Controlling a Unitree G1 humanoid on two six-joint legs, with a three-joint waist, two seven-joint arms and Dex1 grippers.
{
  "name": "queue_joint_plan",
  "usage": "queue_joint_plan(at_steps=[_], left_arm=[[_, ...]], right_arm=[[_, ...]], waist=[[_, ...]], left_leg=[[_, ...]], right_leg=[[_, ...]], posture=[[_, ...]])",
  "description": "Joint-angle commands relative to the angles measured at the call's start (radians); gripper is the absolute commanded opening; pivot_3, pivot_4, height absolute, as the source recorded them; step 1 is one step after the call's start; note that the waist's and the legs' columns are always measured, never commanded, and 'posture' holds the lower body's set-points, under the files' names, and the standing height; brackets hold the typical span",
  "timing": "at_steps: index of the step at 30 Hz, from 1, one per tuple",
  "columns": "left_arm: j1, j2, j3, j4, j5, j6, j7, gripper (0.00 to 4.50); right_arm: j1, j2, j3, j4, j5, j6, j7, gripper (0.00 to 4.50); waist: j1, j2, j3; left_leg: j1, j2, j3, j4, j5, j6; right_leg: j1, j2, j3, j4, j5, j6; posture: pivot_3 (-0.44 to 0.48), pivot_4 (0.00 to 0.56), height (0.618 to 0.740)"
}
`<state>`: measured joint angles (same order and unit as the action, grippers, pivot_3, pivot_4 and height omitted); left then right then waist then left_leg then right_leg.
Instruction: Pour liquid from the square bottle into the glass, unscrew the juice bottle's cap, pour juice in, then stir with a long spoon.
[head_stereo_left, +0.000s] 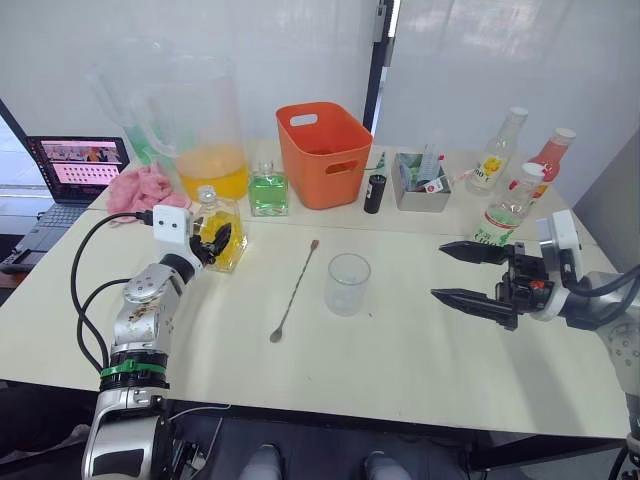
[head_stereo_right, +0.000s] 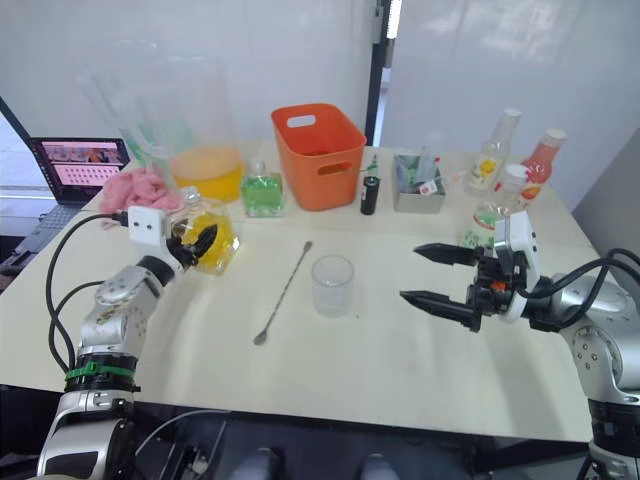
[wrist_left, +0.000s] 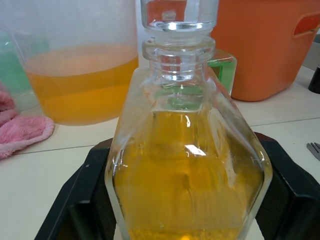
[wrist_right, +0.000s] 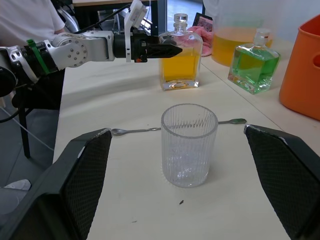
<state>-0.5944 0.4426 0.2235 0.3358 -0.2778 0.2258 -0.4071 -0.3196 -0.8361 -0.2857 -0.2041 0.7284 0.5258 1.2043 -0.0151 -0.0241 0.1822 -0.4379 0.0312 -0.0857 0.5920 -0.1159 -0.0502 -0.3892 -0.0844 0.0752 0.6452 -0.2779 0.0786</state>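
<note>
Left gripper (head_stereo_left: 218, 240) has its black fingers on either side of the square bottle (head_stereo_left: 222, 238), at the body below the shoulder; the left wrist view shows both pads flanking the faceted glass closely. Whether they already press on it I cannot tell. Bottle stands upright on the table (head_stereo_left: 400, 350), far left, stopper in place, yellow liquid filling most of the body. A low grasp on the wide body makes sense: the neck is short and capped by the cylindrical stopper.

Right gripper (head_stereo_left: 468, 275) hovers at the right with fingers spread wide, pointing left toward the glass (head_stereo_left: 347, 284); nothing is between them. It looks staged either to steady the glass or to wait for its turn.

Glass is empty, upright, mid-table. Long spoon (head_stereo_left: 294, 290) lies flat just left of it, between glass and bottle, untouched.

Juice bottle (head_stereo_left: 508, 213) stands at the right, beyond the right gripper, its cap (head_stereo_left: 530, 171) on.

Along the far edge: pitcher (head_stereo_left: 200, 130) with orange liquid, green bottle (head_stereo_left: 267, 189), orange bin (head_stereo_left: 322, 153).

Judgement: first step, grasping for the pour; stopper must come off before any liquid moves.
</note>
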Motion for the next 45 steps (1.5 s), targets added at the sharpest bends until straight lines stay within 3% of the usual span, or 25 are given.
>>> queue_joint_plan(at_steps=[1,7,14,18,22,28,33,45], left_arm=[[-0.014,0.045,0.027,-0.194,-0.060,0.056,-0.037,2.79],[0.080,0.108,0.034,-0.432,-0.198,0.185,-0.191,2.79],[0.234,0.260,0.042,-0.609,-0.341,0.218,-0.500,2.79],[0.243,0.307,0.031,-0.676,-0.409,0.248,-0.595,2.79],[0.235,0.337,-0.044,-0.722,-0.384,0.266,-0.632,2.79],[0.181,0.313,-0.152,-0.729,-0.375,0.249,-0.685,2.79],[0.116,0.237,-0.277,-0.647,-0.310,0.209,-0.718,2.79],[0.064,0.112,-0.382,-0.488,-0.236,0.122,-0.817,2.79]], right_arm=[[-0.010,0.002,-0.030,-0.002,0.044,0.010,-0.004,4.50],[-0.014,-0.016,-0.005,0.020,0.041,0.026,0.021,4.50],[-0.033,-0.014,0.031,0.041,0.023,0.013,0.040,4.50],[-0.023,-0.020,0.028,0.035,0.027,0.020,0.048,4.50],[0.012,-0.059,0.014,0.000,0.058,0.074,0.068,4.50],[0.045,-0.075,-0.014,-0.029,0.074,0.087,0.059,4.50],[0.125,-0.079,-0.071,-0.090,0.098,0.111,0.022,4.50],[0.262,-0.101,-0.197,-0.198,0.178,0.183,-0.041,4.50]], waist=[[0.000,-0.004,0.002],[-0.002,-0.008,0.005],[-0.010,-0.007,0.006],[-0.005,-0.007,0.006],[0.002,-0.007,0.006],[0.000,-0.007,0.006],[0.001,-0.007,0.006],[-0.002,-0.007,0.006]], left_leg=[[-0.001,0.000,0.000,0.000,0.000,0.000],[-0.004,0.000,-0.001,-0.001,0.000,0.000],[-0.004,0.002,0.000,-0.001,0.000,0.000],[-0.004,0.003,0.000,-0.001,0.000,0.000],[-0.004,0.002,0.000,0.000,0.000,0.000],[-0.004,0.003,0.000,0.000,0.000,0.000],[-0.004,0.003,0.000,0.000,0.000,0.000],[-0.004,0.002,0.000,0.000,0.000,0.000]], right_leg=[[0.000,0.000,0.000,0.000,0.000,0.000],[-0.002,0.000,0.000,-0.002,0.004,-0.007],[-0.003,0.001,0.000,-0.003,0.004,-0.007],[-0.003,0.002,0.000,-0.003,0.004,-0.007],[-0.002,0.001,0.000,-0.004,0.004,-0.007],[-0.002,0.001,0.000,-0.004,0.003,-0.006],[-0.002,0.002,0.000,-0.003,0.002,-0.004],[-0.002,0.002,0.000,-0.003,0.003,-0.004]], posture=[[0.000,0.150,0.740],[0.000,0.150,0.740],[0.000,0.150,0.740],[0.000,0.150,0.740],[0.000,0.150,0.740],[0.000,0.150,0.740],[0.000,0.150,0.740],[0.000,0.150,0.740]])
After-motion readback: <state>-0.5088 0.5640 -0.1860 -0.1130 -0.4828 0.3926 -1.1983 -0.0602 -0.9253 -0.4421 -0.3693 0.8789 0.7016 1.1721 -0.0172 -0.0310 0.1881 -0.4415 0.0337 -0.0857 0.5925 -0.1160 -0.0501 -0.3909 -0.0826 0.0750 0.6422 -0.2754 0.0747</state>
